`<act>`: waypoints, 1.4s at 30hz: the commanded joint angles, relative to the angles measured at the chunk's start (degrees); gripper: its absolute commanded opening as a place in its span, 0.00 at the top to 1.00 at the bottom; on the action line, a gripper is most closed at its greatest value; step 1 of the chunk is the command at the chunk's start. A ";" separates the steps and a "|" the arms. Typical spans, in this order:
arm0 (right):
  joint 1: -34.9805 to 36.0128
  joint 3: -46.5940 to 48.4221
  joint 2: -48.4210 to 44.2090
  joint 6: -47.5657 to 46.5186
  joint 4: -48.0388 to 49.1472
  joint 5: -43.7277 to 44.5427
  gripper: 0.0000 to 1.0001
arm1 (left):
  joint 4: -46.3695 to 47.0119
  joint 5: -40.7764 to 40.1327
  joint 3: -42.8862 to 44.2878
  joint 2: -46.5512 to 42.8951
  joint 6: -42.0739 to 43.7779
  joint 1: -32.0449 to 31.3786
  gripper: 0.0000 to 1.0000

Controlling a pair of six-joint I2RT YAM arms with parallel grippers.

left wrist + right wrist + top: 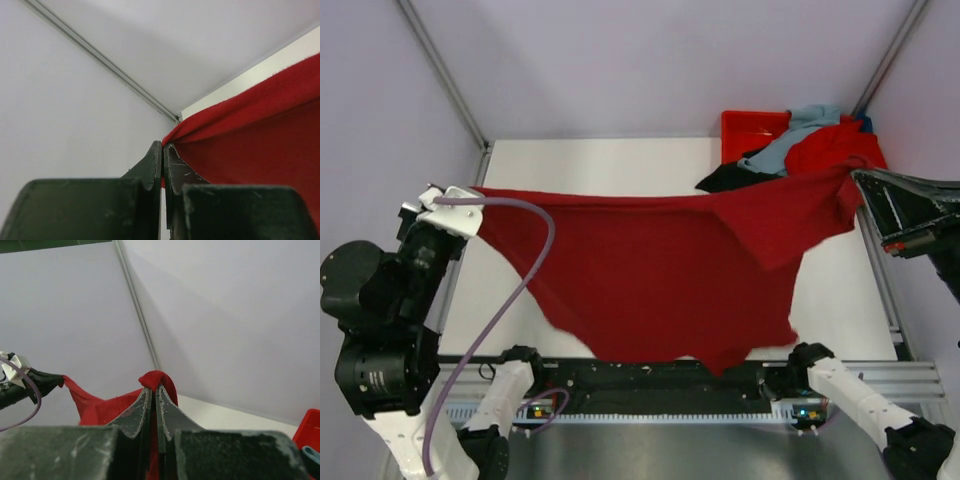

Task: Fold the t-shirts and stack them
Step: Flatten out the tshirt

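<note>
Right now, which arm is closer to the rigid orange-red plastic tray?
Right. The right arm's fingers pinch the dark crimson cloth t-shirt high above the table, on the side of the rigid orange-red plastic tray; the left arm's fingers hold the shirt's other end, far to the left of it.

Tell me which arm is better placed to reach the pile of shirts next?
Probably the right: the right pincer grips the crimson shirt high above the table, on the pile's side; the left pincer is across the table.

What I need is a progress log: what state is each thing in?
dark crimson t-shirt: unfolded, held stretched between grippers.
left gripper: shut on it.
right gripper: shut on it.
bright red t-shirt: crumpled, unfolded.
grey-blue t-shirt: crumpled, unfolded.
black t-shirt: crumpled, unfolded.
tray: holds crumpled shirts.
</note>
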 commanded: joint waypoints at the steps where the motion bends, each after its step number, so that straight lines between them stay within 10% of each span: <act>1: -0.58 0.84 0.75 1.98 -2.77 -0.70 1.00 | -2.90 -4.51 2.11 0.12 -1.21 0.13 1.00; 17: -1.55 -15.06 32.01 -0.05 15.31 3.44 1.00 | 21.96 -10.84 -18.45 25.93 0.19 0.04 1.00; 27: -6.91 -13.22 57.77 4.09 20.60 -3.24 1.00 | 33.05 -13.22 -13.02 53.36 2.65 1.62 1.00; 42: -6.12 -14.71 53.15 0.32 16.21 -10.80 1.00 | 31.57 -16.56 -11.53 52.34 3.19 5.13 1.00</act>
